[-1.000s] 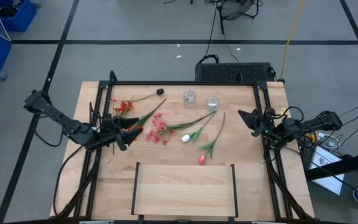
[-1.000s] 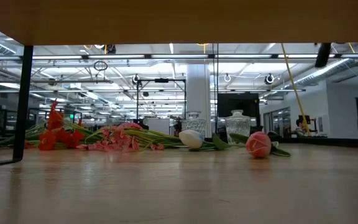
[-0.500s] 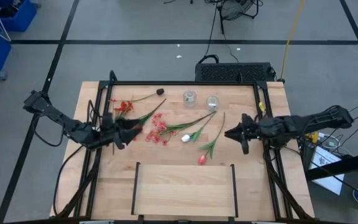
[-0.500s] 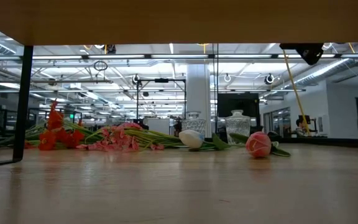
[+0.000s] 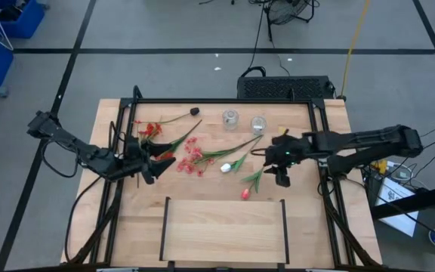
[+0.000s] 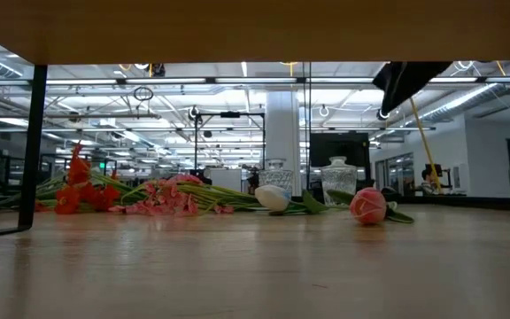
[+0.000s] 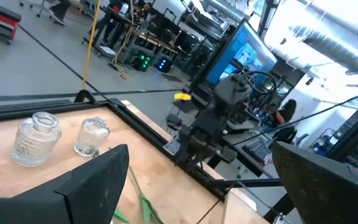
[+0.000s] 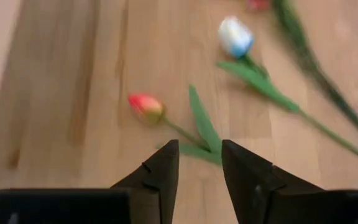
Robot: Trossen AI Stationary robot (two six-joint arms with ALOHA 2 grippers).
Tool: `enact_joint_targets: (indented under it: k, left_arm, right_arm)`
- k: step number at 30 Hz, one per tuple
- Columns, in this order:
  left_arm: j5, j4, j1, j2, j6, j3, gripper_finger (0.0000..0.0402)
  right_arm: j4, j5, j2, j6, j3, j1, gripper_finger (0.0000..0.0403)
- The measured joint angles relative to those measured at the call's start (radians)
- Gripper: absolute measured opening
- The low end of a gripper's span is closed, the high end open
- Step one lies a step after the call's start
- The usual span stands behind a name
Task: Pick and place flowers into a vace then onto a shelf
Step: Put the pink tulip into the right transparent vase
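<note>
The flowers lie on the table: red sprays [image 5: 149, 130], pink sprays [image 5: 191, 160], a white tulip bud [image 5: 225, 168] and a pink-red tulip bud [image 5: 245, 194]. Two small glass vases [image 5: 230, 118] [image 5: 258, 124] stand behind them. The shelf [image 5: 223, 230] sits at the near edge. My right gripper [image 8: 199, 165] hovers open, slanting down over the pink-red tulip's leaf [image 8: 199, 124] and touching nothing. My left gripper [image 5: 157, 162] waits open at the left, level, beside the red sprays.
Black frame rails [image 5: 325, 143] run along the table's left and right sides. A small black object [image 5: 195, 111] lies at the far end of a stem. Bare wood shows between the flowers and the shelf. The right arm [image 6: 410, 80] hangs above the pink-red bud [image 6: 368, 206].
My right gripper has swung from the table's right edge toward the middle, tipping from level to slanting down, and now stands over the pink-red tulip's stem. The flowers and vases have not moved.
</note>
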Motion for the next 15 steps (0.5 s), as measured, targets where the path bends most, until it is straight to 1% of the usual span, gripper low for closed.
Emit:
enact_joint_targets:
  k: [4, 7, 9, 15]
  left_arm:
    - [0.0, 0.001, 0.0, 0.0, -0.013, 0.0, 0.0399]
    - [-0.002, 0.0, 0.0, 0.0, -0.035, 0.0, 0.0399]
    - [-0.006, 0.0, 0.0, 0.0, -0.034, 0.0, 0.0399]
    - [-0.008, 0.0, 0.0, 0.0, -0.041, 0.0, 0.0399]
  right_arm:
    - [-0.023, -0.013, 0.07, -0.096, 0.01, -0.028, 0.0106]
    - [-0.049, -0.077, 0.111, -0.199, 0.013, -0.046, 0.0105]
    - [-0.08, -0.078, 0.147, -0.265, 0.012, -0.053, 0.0105]
    - [-0.087, -0.074, 0.249, -0.464, 0.012, -0.077, 0.0105]
